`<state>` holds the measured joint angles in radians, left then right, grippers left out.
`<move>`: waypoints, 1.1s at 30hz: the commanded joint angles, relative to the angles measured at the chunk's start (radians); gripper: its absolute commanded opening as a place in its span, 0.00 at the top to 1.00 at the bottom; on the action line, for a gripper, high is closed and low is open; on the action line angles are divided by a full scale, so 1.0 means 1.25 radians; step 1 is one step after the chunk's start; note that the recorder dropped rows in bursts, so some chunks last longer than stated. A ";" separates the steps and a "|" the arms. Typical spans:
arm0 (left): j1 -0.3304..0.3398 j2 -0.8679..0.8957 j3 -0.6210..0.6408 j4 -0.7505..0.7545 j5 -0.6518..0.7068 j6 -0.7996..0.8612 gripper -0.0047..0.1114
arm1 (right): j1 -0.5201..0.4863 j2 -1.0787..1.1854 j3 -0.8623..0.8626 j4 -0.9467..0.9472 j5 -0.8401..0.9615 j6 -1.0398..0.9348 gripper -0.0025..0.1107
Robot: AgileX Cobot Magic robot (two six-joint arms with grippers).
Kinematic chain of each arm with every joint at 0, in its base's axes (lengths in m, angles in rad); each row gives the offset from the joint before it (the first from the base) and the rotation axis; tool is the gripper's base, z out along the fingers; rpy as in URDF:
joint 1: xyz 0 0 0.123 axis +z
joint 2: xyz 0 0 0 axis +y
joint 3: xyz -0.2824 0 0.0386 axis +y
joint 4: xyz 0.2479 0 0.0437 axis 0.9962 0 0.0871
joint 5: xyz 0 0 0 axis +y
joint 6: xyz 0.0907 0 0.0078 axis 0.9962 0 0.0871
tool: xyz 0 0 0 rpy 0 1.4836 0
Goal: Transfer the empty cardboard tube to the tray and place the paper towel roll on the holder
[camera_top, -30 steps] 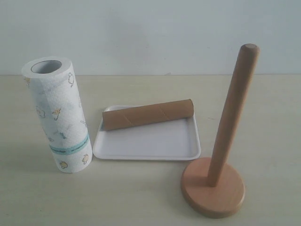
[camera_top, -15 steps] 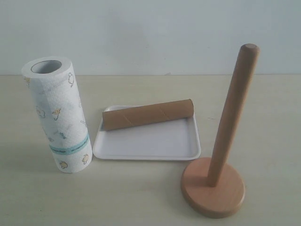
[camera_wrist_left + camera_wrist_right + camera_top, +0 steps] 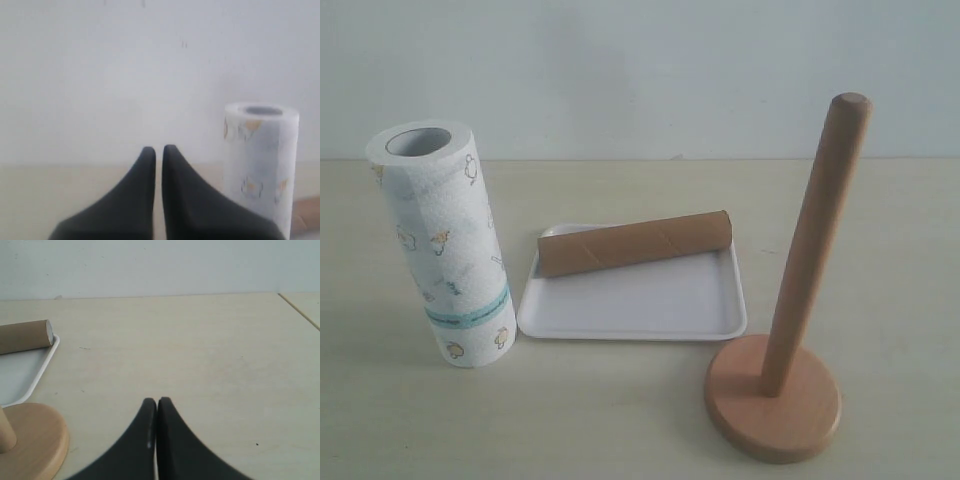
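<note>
Fingers alone show of either arm: the left fingers [image 3: 127, 205] and the right fingers [image 3: 132, 445] appear as dark, blurred wedges at the edge of their wrist views. Their bases are cut off and the arms behind them are out of frame. Both pairs are closed tip to tip with only a thin seam between them, clamped on nothing. The left pair is held about level and points at a pale wall. The paper towel roll [image 3: 260, 170] stands ahead and to one side of it, soft-focused, its foot cut off. The right pair hangs low over the desk [image 3: 620, 420], tilted down a little, near the holder [image 3: 35, 440]; only part of its round base and a stub of pole show there. In the exterior view the empty cardboard tube [image 3: 635, 243], brown with spiral seams, lies slantwise across the far part of the tray [image 3: 640, 310], its ends reaching the side rims. The roll stands upright on the desk just left of the tray, white and embossed, with small yellow figures, a teal band near its foot and its hollow core facing up. The light wooden holder stands upright to the right of the tray, its pole bare.
</note>
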<state>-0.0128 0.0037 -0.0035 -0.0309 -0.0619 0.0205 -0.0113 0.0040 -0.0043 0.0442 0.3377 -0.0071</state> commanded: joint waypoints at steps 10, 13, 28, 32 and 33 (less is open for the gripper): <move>0.002 -0.003 0.003 0.001 -0.142 0.019 0.92 | -0.004 -0.003 0.003 -0.002 0.000 0.000 0.98; 0.002 0.067 0.003 0.001 -0.190 0.015 0.92 | -0.004 -0.003 0.003 -0.002 0.000 0.000 0.98; 0.002 0.735 -0.029 0.411 -0.623 -0.256 0.92 | -0.004 -0.003 0.003 -0.002 -0.004 0.006 0.98; 0.002 0.772 -0.029 0.411 -0.623 -0.256 0.92 | -0.004 -0.003 0.003 -0.002 -0.004 0.006 0.98; 0.002 0.775 -0.029 0.411 -0.623 -0.256 0.92 | -0.004 -0.003 0.003 -0.002 -0.004 0.006 0.98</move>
<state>-0.0128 0.9558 -0.0338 0.4752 -0.8213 -0.2873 -0.0113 0.0040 -0.0043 0.0442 0.3377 0.0000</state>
